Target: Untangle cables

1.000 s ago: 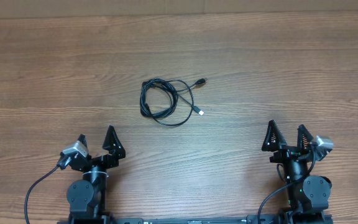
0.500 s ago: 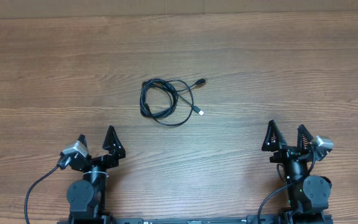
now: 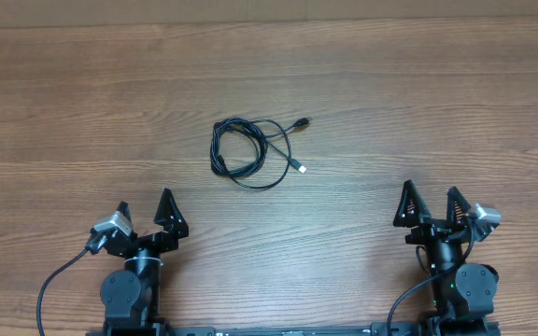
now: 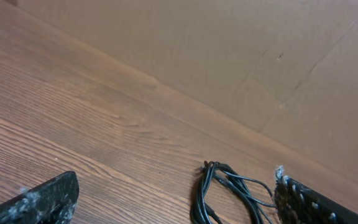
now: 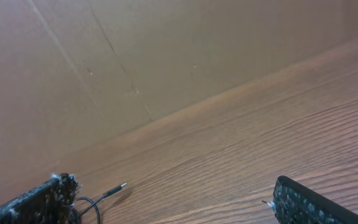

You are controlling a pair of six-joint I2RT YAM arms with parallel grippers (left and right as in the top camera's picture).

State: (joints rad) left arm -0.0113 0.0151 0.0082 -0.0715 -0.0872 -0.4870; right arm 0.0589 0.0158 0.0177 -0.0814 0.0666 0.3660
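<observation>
Left gripper (image 3: pixel 144 200): my jaws are spread wide with nothing between them. It is held up high at the near edge of the table (image 3: pixel 418 93), on my left side.
Right gripper (image 3: pixel 429 192): also spread wide and empty, at the near edge on my right side.
Cables (image 3: pixel 250 154): one loose black coil lies flat on the wood, well apart from both grippers and touching nothing else.
Direction from me: the coil is ahead of both arms. It lies forward and to the right of my left gripper, and forward and further off to the left of my right gripper.
Nearer arm: the left, I judge (its wrist view catches the coil beside my right-hand finger, while the right wrist view shows little more than one plug).
Lie of the bundle: the thick, doubled-up strands (image 3: pixel 218 149) run near-to-far along the coil's left side. The two plug ends (image 3: pixel 302 122) trail out on its right side, towards my right arm.
What the move turns on: my left could pin the bunched side while my right reaches for a plug end. That is my guess.
Task so far: not begun, as the coil is still looped over itself.
</observation>
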